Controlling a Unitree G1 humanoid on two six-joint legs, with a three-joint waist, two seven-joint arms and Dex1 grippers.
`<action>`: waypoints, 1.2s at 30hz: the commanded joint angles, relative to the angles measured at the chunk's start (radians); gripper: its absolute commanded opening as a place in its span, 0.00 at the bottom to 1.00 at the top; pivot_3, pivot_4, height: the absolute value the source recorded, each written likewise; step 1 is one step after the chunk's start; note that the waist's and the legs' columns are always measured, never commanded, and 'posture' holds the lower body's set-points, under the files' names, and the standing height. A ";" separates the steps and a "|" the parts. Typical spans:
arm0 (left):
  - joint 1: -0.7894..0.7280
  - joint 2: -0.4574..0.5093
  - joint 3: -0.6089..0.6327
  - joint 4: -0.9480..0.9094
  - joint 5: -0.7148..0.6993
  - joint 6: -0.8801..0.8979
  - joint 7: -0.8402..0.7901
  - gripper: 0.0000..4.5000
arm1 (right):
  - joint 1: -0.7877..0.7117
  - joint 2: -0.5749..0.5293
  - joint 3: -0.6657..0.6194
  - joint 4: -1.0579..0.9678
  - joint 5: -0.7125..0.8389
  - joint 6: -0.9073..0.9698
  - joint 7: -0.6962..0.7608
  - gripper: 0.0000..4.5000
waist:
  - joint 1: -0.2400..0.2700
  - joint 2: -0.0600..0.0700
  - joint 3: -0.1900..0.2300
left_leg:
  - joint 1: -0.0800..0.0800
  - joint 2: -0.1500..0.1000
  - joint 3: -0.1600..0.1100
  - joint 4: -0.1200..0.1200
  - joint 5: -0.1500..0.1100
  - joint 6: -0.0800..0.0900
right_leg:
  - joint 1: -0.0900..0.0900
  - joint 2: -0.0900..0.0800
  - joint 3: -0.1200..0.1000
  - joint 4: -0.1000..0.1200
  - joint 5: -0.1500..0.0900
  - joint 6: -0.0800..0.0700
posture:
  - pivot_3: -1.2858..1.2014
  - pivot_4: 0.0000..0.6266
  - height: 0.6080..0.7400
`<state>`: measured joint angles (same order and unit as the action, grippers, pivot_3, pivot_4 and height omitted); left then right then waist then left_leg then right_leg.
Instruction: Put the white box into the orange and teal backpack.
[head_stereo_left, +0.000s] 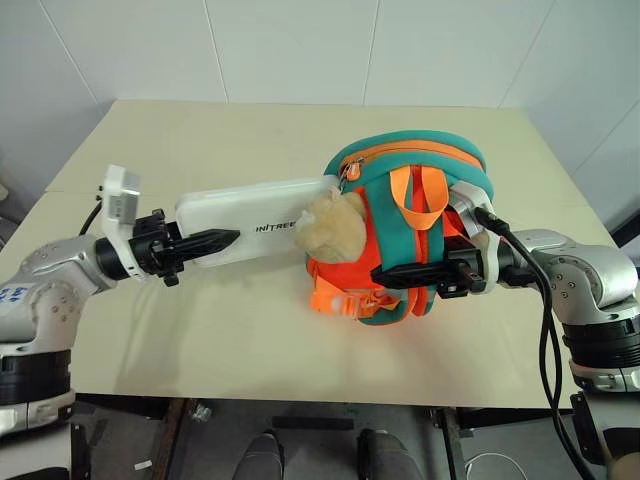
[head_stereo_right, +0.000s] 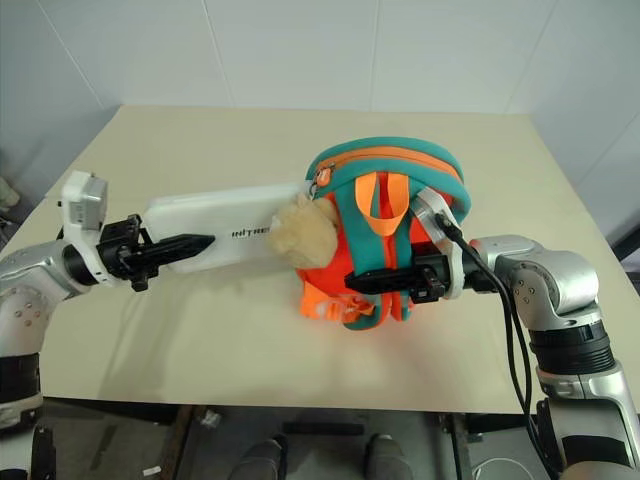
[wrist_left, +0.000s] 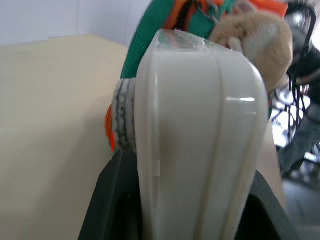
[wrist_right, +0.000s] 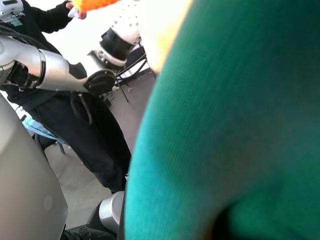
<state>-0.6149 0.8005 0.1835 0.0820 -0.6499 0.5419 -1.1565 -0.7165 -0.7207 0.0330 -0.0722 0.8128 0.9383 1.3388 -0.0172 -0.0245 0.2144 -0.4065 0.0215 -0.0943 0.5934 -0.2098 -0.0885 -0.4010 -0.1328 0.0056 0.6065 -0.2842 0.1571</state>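
Note:
The white box hangs level over the table, its long side running left to right. My left gripper is shut on its left end, and the left wrist view shows the box clamped between the two black fingers. The box's right end reaches the zipper side of the orange and teal backpack, behind the tan plush toy. The backpack stands right of centre on the table. My right gripper reaches in from the right, shut on a teal strap at the backpack's front.
The beige table spreads wide around the backpack, with white walls behind it. In the right wrist view a person in dark clothes stands off to my left, past the table.

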 joint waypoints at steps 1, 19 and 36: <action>-0.172 -0.012 -0.144 0.173 0.211 -0.212 -0.052 0.27 | 0.001 0.012 -0.015 -0.022 0.012 -0.010 -0.010 0.00 | 0.009 0.000 0.000 | 0.000 0.000 0.000 0.000 0.000 0.000 | 0.001 0.000 0.000 0.000 0.000 0.000 | 0.52 0.24 1.00; -0.652 -0.450 -0.311 0.663 0.408 -0.355 -0.096 0.27 | 0.010 0.059 -0.013 -0.058 0.007 -0.025 -0.072 0.00 | -0.007 0.000 0.000 | -0.004 0.000 0.002 0.003 0.000 0.001 | -0.002 0.000 0.001 0.000 0.002 0.006 | 0.52 0.24 1.00; -0.571 -0.204 -0.202 0.524 0.359 -0.327 -0.253 0.99 | 0.051 0.058 -0.027 -0.072 0.012 -0.034 -0.114 0.00 | -0.011 0.000 0.000 | -0.005 0.000 0.002 0.004 0.000 0.001 | -0.006 0.000 0.002 0.004 0.001 0.005 | 0.52 0.24 1.00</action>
<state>-1.1786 0.5755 -0.0510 0.6643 -0.2648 0.2068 -1.3953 -0.6633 -0.6626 0.0237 -0.1314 0.8139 0.9143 1.2229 -0.0285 -0.0247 0.2148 -0.4118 0.0218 -0.0925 0.5974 -0.2100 -0.0877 -0.4073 -0.1324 0.0078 0.6109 -0.2829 0.1619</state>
